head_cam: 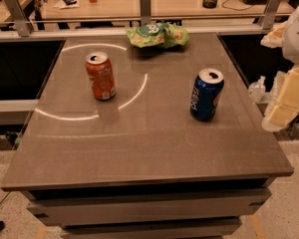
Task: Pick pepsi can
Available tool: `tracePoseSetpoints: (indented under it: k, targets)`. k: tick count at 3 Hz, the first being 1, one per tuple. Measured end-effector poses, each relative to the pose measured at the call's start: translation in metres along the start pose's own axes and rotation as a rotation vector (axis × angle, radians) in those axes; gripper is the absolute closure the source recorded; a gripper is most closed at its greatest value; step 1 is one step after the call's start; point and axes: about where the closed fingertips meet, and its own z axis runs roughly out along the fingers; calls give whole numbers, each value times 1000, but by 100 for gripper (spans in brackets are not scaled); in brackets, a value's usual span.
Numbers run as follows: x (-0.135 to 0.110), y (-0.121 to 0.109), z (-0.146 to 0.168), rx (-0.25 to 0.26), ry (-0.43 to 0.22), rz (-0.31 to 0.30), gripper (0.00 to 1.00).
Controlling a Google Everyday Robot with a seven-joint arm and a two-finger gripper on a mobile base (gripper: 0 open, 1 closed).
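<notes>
The pepsi can (207,94) is dark blue with white vertical lettering and a silver opened top. It stands upright on the right half of the grey table (139,148). My gripper (285,101) is pale yellow and white. It hangs at the right edge of the view, beyond the table's right edge, to the right of the can and apart from it. It holds nothing that I can see.
An orange can (100,75) stands upright on the left half of the table. A green chip bag (157,35) lies at the table's far edge. A metal railing (144,21) and a desk with clutter stand behind. A small bottle (257,88) is off the right side.
</notes>
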Motion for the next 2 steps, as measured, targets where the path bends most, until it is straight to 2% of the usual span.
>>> tracePoseSetpoints:
  k: [1,2]
  targets:
    - [0,0,0,0,0,0,0]
    - [1,-3,-2,-5,-79,33,0]
